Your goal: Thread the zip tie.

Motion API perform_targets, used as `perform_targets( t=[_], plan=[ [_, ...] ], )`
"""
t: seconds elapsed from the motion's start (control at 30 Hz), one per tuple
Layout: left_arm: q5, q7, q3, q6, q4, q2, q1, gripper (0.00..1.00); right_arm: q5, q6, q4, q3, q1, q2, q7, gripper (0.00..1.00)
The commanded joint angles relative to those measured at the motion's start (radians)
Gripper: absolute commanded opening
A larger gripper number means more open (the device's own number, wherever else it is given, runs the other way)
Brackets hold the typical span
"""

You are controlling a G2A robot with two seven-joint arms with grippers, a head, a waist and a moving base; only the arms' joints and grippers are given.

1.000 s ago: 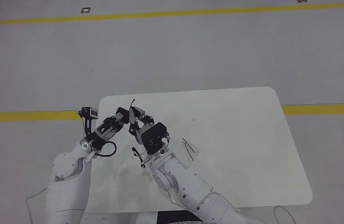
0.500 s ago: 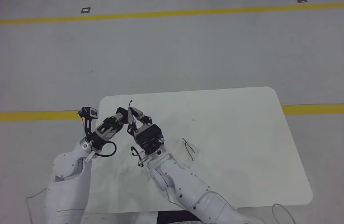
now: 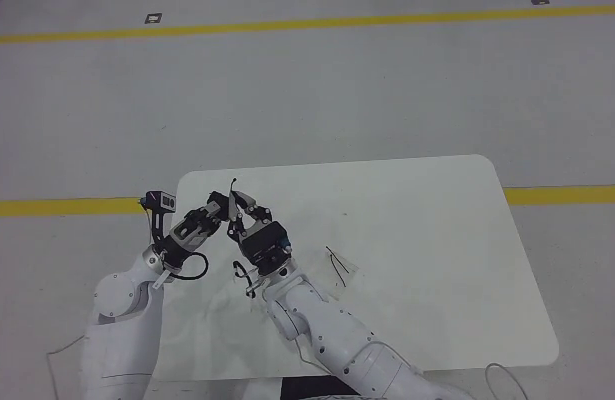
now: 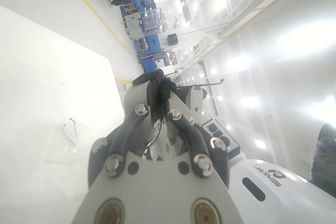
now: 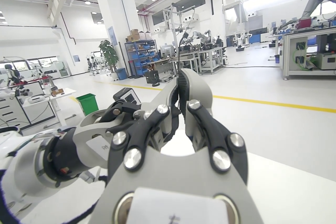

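Zip tie [image 5: 179, 59], a thin black strand, stands up out of the right hand [image 5: 179, 79]. That hand's fingers are pressed together on it, and its free end pokes out above the fingertips. The left hand [image 4: 157, 84] sits just beside the right one, almost tip to tip, over the left part of the white bench [image 3: 437, 230] near its far edge. The left hand's fingers are drawn together as well, and a thin black strand runs down between them; it looks like the other part of the same tie. Towards the middle of the bench, well apart from both hands, lies a clear bag [image 3: 345, 268] with a few spare ties [image 3: 334, 257] resting at it.
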Motion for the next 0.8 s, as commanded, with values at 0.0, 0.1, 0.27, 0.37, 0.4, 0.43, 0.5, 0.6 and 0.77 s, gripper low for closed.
perform_targets(
  t=[0.0, 0.1, 0.27, 0.37, 0.4, 0.43, 0.5, 0.6, 0.77],
  plan=[
    [0.000, 0.000, 0.000, 0.000, 0.000, 0.000, 0.000, 0.00, -0.008, 0.001, -0.006, 0.005, -0.004, 0.001, 0.005, 0.00],
    [0.000, 0.000, 0.000, 0.000, 0.000, 0.000, 0.000, 0.00, -0.015, 0.000, -0.011, 0.008, -0.007, 0.002, 0.010, 0.00],
    [0.000, 0.000, 0.000, 0.000, 0.000, 0.000, 0.000, 0.00, -0.018, -0.001, -0.010, 0.010, -0.005, 0.001, 0.013, 0.00],
    [0.000, 0.000, 0.000, 0.000, 0.000, 0.000, 0.000, 0.00, -0.017, 0.000, -0.005, 0.008, -0.002, -0.001, 0.012, 0.00],
    [0.000, 0.000, 0.000, 0.000, 0.000, 0.000, 0.000, 0.00, -0.017, 0.000, -0.003, 0.007, 0.000, -0.002, 0.012, 0.00],
    [0.000, 0.000, 0.000, 0.000, 0.000, 0.000, 0.000, 0.00, -0.017, 0.001, 0.000, 0.007, 0.001, -0.003, 0.011, 0.00],
    [0.000, 0.000, 0.000, 0.000, 0.000, 0.000, 0.000, 0.00, -0.016, 0.002, 0.005, 0.007, 0.004, -0.004, 0.010, 0.00],
    [0.000, 0.000, 0.000, 0.000, 0.000, 0.000, 0.000, 0.00, -0.016, 0.005, 0.013, 0.007, 0.007, -0.006, 0.009, 0.00],
    [0.000, 0.000, 0.000, 0.000, 0.000, 0.000, 0.000, 0.00, -0.015, 0.013, 0.025, 0.006, 0.013, -0.008, 0.004, 0.00]
  ],
)
